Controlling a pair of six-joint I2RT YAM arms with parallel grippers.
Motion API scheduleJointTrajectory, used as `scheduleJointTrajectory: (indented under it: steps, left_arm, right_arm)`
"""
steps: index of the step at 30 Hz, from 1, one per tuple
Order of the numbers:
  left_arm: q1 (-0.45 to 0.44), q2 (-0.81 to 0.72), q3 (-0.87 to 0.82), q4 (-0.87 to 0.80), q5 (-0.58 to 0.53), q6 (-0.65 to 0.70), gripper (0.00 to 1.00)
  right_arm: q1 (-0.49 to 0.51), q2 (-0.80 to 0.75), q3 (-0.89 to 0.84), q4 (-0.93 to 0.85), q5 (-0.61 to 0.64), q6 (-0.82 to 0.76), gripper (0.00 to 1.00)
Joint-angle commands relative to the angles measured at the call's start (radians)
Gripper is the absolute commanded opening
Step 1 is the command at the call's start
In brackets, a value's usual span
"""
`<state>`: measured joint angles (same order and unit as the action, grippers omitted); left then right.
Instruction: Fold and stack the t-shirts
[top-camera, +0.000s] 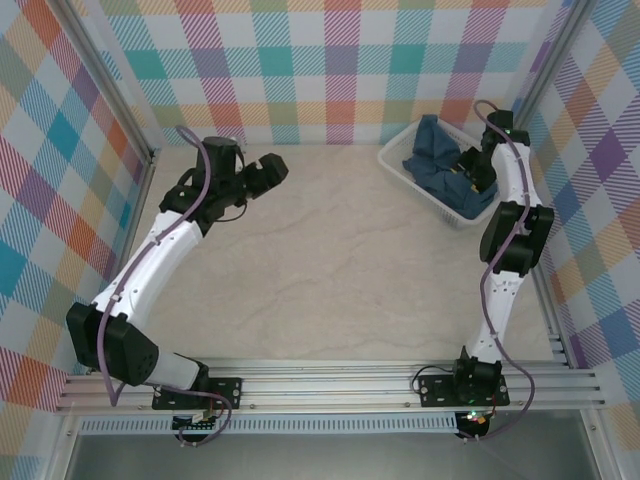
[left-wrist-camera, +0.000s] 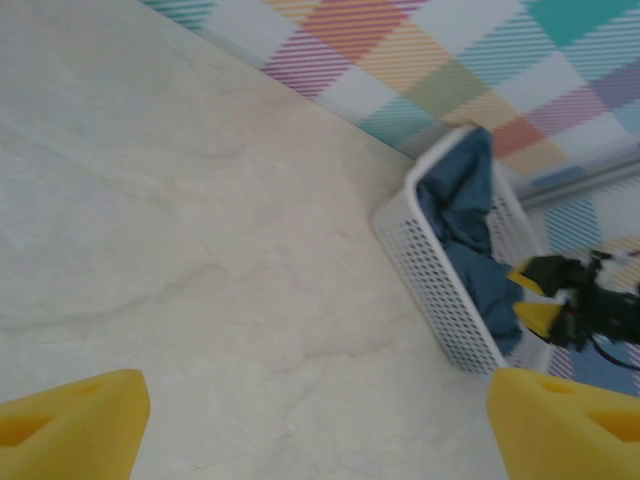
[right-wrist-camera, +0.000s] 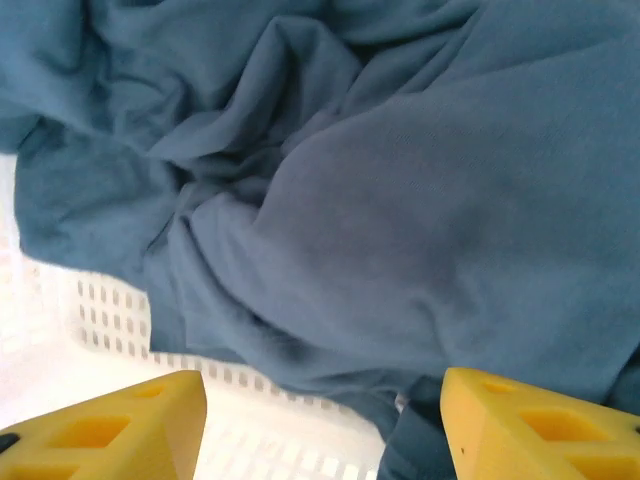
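Find the slate-blue t-shirt (top-camera: 432, 152) heaped in the white mesh basket (top-camera: 398, 160) at the far right corner of the table (top-camera: 330, 270), with one fold draped up over the far rim. Not yet lifted out, spread or folded, so by the look of it only the first step: getting the cloth onto open tabletop.

Right gripper (right-wrist-camera: 322, 392) poised directly over the heap, yellow fingers (right-wrist-camera: 110, 435) spread wide and empty, just above creased cloth and the perforated basket wall. Left gripper (left-wrist-camera: 318, 410) well apart, over bare tabletop at the far left, likewise wide and empty, facing the basket.

Expect thin, limp, light knit – no stiffness at all, sagging and trailing from any single pinch, clinging to itself more than slipping. Not fragile. Probably light enough to drag the basket along by that draped fold, so watch the rim.

Take hold on a raised ridge of wrinkle near the middle of the heap, not on flat cloth pressed against the basket floor. Better to grip a collar, hem or shoulder seam, but cannot make out any among these folds. Close on a thick bunch and lift straight up.
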<state>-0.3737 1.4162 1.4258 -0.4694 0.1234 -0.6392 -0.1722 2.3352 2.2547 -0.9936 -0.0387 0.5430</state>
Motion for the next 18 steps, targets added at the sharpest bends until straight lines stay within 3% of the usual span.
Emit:
scheduleJointTrajectory:
  steps: [1, 8, 15, 18]
  left_arm:
    - [-0.033, -0.039, 0.022, -0.009, 0.011, -0.017, 0.86]
    - [-0.042, -0.089, 0.000, -0.044, -0.026, -0.016, 0.84]
    - [-0.042, -0.126, -0.034, -0.060, -0.044, -0.019, 0.82]
    - [-0.042, -0.129, -0.039, -0.061, -0.044, -0.018, 0.81]
  right_arm:
    - [-0.008, 0.069, 0.127, -0.052, -0.057, 0.027, 0.60]
    - [-0.010, 0.189, 0.210, -0.066, -0.064, 0.068, 0.43]
    - [-0.005, 0.146, 0.202, 0.003, -0.082, 0.076, 0.00]
    - [0.005, 0.048, 0.166, 0.054, -0.056, 0.059, 0.00]
